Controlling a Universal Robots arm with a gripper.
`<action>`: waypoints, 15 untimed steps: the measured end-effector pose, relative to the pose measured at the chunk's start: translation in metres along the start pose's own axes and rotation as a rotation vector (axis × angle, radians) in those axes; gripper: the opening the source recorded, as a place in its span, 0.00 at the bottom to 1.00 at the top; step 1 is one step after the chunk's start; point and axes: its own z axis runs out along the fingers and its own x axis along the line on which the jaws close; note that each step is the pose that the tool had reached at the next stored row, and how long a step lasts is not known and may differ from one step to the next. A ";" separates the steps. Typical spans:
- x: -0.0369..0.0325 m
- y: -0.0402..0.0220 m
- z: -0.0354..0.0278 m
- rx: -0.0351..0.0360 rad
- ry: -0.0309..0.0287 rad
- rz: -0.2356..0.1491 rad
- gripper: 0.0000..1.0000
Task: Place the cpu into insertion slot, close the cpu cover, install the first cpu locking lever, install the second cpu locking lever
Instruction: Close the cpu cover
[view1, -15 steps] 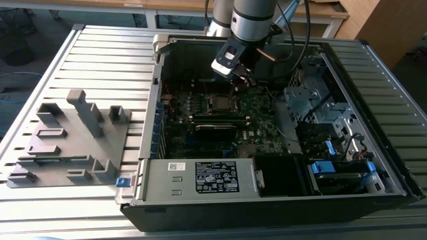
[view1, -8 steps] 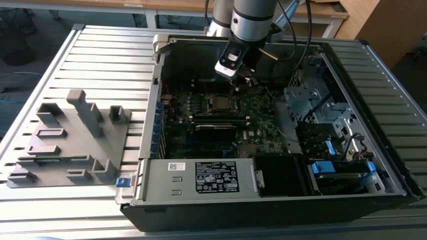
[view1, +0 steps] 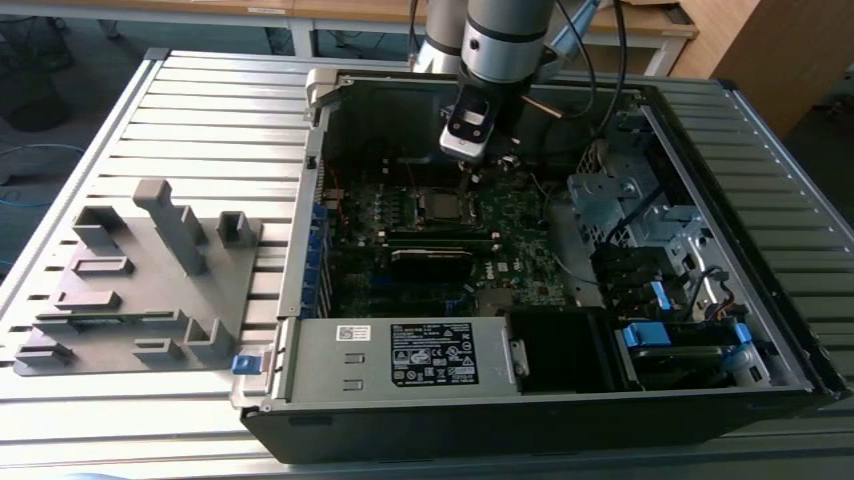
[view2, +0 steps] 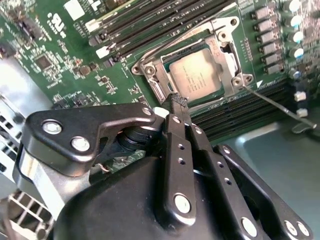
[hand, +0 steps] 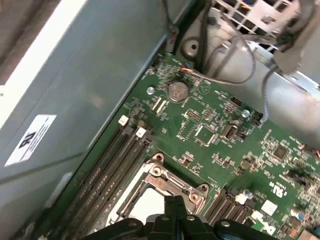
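Observation:
The cpu (view2: 196, 75), a dull silver square, lies in the insertion slot (view1: 439, 205) on the green motherboard. The silvery cpu cover (view2: 229, 57) lies flat around it, with the chip showing through its window. A thin locking lever (view2: 280, 104) juts out free from one socket corner. My gripper (view2: 176, 101) is shut with nothing between its fingers, its tips right at the socket frame's edge beside the cpu. In the exterior view the gripper (view1: 470, 168) hangs inside the open case just above the socket. The first wrist view shows the fingertips (hand: 175, 201) over the socket frame (hand: 172, 180).
Long black memory slots (view2: 150, 25) run beside the socket. The case wall (hand: 100, 90) and loose cables (hand: 225, 60) are close by. A drive cage (view1: 627, 200) stands at the exterior view's right, a labelled power supply (view1: 400, 355) in front, a grey fixture block (view1: 134, 280) on the slatted table.

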 end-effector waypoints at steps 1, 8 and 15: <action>0.0000 0.0000 0.0000 0.0002 0.0003 -0.016 0.11; 0.0000 0.0000 0.0004 0.0012 0.0022 -0.124 0.11; 0.0000 0.0000 0.0005 0.0013 0.0026 -0.147 0.11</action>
